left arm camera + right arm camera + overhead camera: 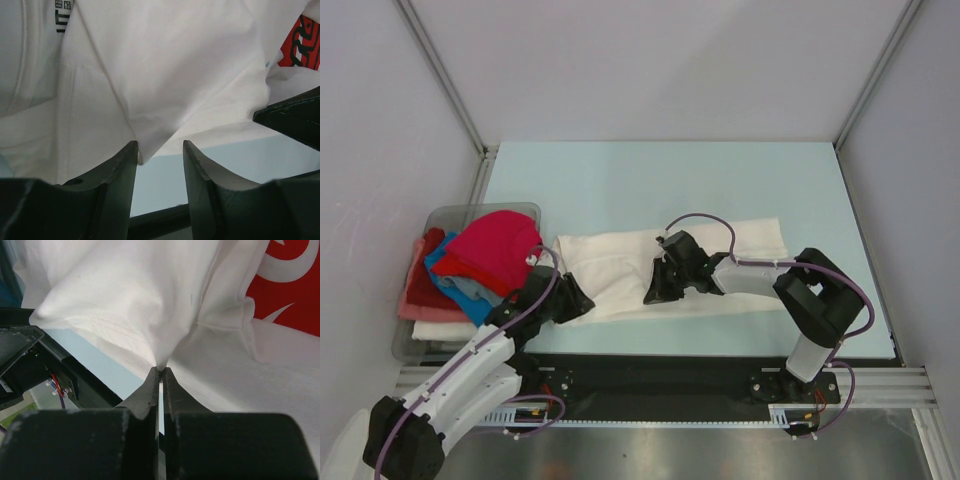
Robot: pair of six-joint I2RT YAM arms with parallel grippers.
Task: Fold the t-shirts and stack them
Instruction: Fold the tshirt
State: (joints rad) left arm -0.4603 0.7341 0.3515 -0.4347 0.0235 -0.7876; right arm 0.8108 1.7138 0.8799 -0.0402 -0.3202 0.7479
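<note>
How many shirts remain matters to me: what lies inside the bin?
In the bin, a magenta shirt lies on top, a blue shirt shows beneath, a pink shirt at the left. A white shirt shows lower down.

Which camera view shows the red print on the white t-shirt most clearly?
The right wrist view: the red print fills its upper right corner, with white curves visible. The left wrist view shows only a small patch at its right edge. In the top external view the white t-shirt shows no print.
</note>
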